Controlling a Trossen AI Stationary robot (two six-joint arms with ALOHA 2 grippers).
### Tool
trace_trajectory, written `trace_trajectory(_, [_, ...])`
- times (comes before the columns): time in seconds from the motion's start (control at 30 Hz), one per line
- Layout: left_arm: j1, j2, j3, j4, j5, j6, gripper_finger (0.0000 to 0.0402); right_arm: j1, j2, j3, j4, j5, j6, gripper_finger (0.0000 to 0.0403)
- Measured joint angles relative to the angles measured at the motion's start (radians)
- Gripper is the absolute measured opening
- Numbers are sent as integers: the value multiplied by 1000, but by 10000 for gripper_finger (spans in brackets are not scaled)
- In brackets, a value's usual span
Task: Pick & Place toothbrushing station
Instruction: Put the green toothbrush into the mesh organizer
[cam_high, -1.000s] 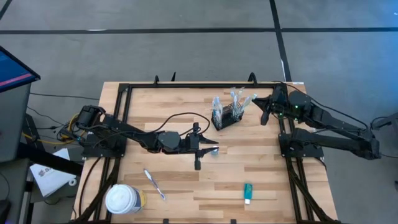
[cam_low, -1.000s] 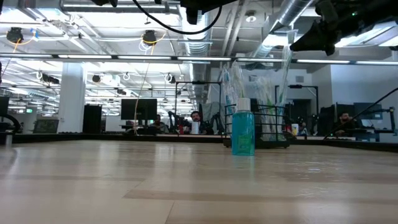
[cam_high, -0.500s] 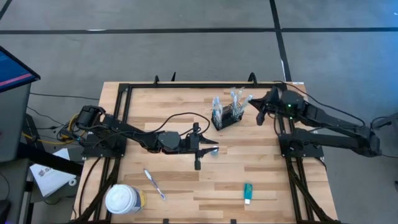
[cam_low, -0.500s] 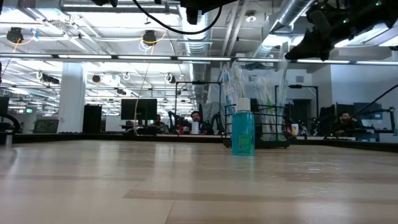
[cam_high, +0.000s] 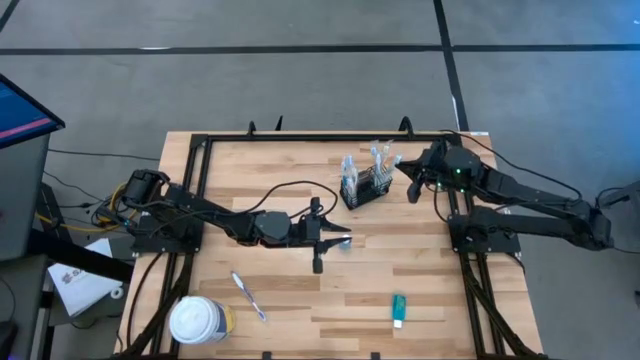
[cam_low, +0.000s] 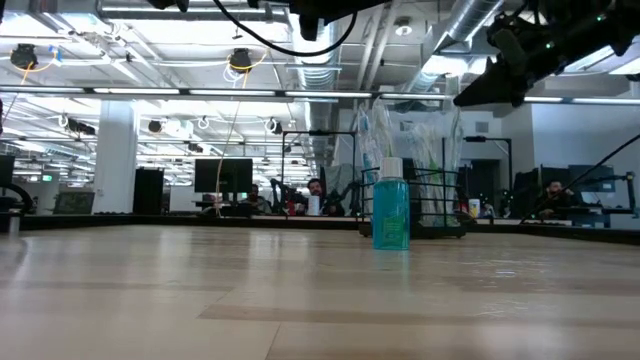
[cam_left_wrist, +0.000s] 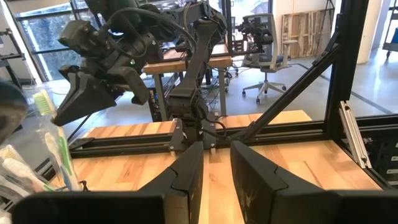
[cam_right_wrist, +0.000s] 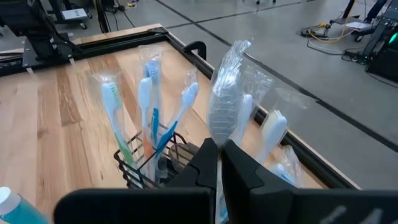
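A white-lidded tub (cam_high: 197, 320) and a loose toothbrush (cam_high: 248, 296) are seen at the tabletop's (cam_high: 280, 210) near-left corner, well behind and beside the left gripper (cam_high: 333, 241). That gripper is held high at mid-table, arm stretched flat, fingers parted a little above a teal bottle (cam_low: 391, 206) standing upright. A small teal tube (cam_high: 398, 309) lies nearer the front edge, not yet collected. Beyond the left gripper stands the black mesh caddy (cam_high: 362, 187), already stocked with several wrapped toothbrushes (cam_right_wrist: 149, 118). Just above it the right gripper (cam_high: 408, 177) is poised, angled down, pressed together on a plastic-wrapped toothbrush (cam_right_wrist: 225, 106). The task is judged partly done: this brush, the loose brush and the tube remain
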Motion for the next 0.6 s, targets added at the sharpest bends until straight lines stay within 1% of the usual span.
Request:
trace_trajectory(0.27, [1, 0, 0, -5, -5, 0, 76, -6, 0, -72, 74, -26, 1, 0])
trace_trajectory(0.5, [2, 0, 0, -6, -5, 0, 76, -13, 0, -127, 135, -28, 10, 0])
trace_trajectory(0.6, [2, 0, 0, -7, -4, 0, 76, -24, 0, -134, 134, -31, 15, 0])
